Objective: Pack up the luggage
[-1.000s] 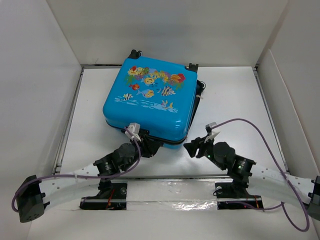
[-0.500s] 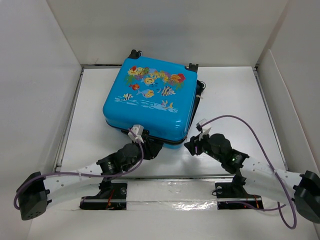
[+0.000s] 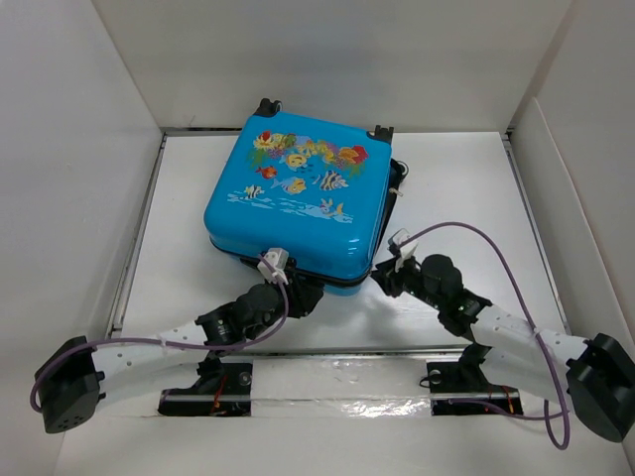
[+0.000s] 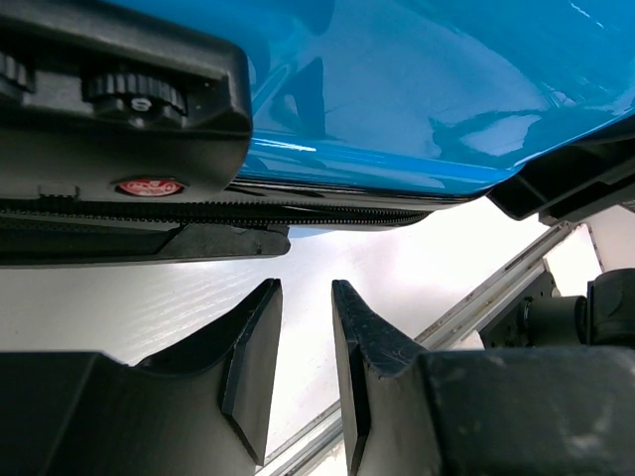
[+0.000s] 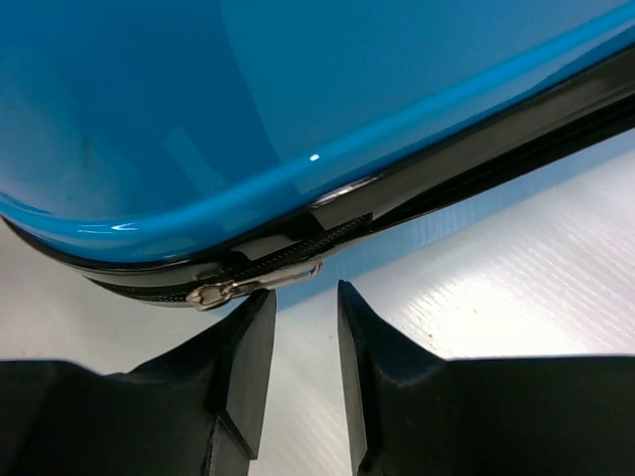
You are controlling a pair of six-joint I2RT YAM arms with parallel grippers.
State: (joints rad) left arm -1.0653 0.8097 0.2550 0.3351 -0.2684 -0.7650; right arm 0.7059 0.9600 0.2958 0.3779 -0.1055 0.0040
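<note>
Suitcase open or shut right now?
Shut: the suitcase lies flat, lid down, both shells meeting along the zipper. Whether the zipper is fully closed, cannot tell.

Blue fish-print luggage [image 3: 298,193] lies flat, lid down, wheels [image 3: 268,105] far side, zip pull [image 5: 213,294] near rt corner

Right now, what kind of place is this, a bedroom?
Probably a robot test booth, not a bedroom: plain white walls box in a white tabletop, two white-and-black robot arms are bolted at its near edge, and a small bright-blue hard-shell suitcase with fish print lies on it.
</note>
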